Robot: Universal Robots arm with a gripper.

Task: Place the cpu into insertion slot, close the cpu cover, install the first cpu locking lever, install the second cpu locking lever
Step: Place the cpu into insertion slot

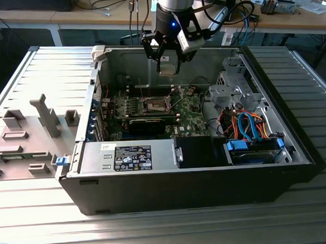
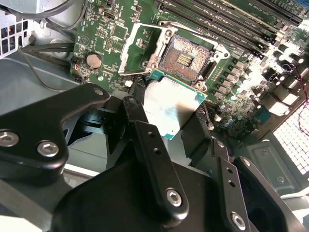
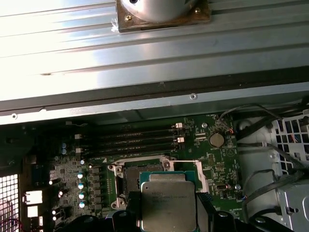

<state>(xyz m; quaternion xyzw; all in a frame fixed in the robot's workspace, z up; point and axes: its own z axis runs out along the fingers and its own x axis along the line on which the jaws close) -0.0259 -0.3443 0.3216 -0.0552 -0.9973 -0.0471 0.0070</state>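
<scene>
The tool (image 2: 169, 113) is clamping the cpu (image 2: 170, 102) by two opposite edges, fingers closed tight on it. The chip is hanging high above the green motherboard (image 2: 107, 46), a little to the side of the uncovered insertion slot (image 2: 186, 58). The cpu cover (image 2: 126, 48) is lying flipped open beside the slot, inside the computer case (image 1: 155, 192) on the bench (image 1: 157, 230).

Holding silvery square cpu (image 2: 174, 108) flat, high above bare dark-centred insertion slot (image 2: 186, 57); cpu cover (image 2: 129, 50) swung open beside.
</scene>
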